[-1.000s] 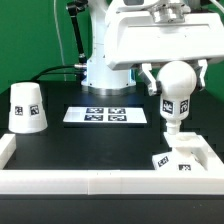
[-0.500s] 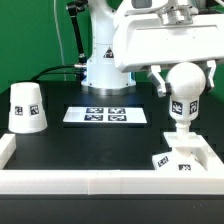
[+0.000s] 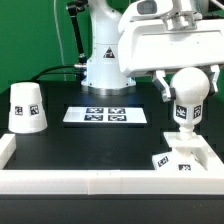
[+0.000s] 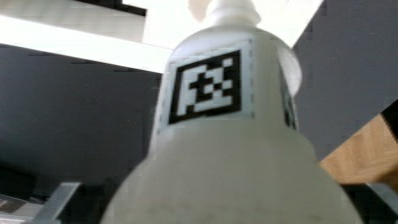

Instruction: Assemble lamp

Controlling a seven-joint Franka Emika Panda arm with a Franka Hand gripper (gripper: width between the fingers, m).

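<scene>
The white bulb [image 3: 189, 98], round-topped with a black-and-white tag, hangs upright between my fingers. My gripper [image 3: 188, 84] is shut on its round top, at the exterior view's right. The bulb's narrow stem points down just above the flat square base block [image 3: 181, 158], which lies in the front right corner. The cup-shaped shade [image 3: 26, 107] stands upside down at the exterior view's left, far from the gripper. In the wrist view the bulb [image 4: 222, 130] fills the picture, tag facing the camera, with a fingertip [image 4: 57, 198] at its side.
The marker board [image 3: 106, 115] lies flat in the middle of the black table. A white raised rim [image 3: 90, 181] runs along the front and sides. The robot pedestal [image 3: 103, 68] stands at the back.
The gripper with the bulb has moved toward the exterior view's right and slightly down, and stands more squarely over the base block. The shade and base have not moved.
</scene>
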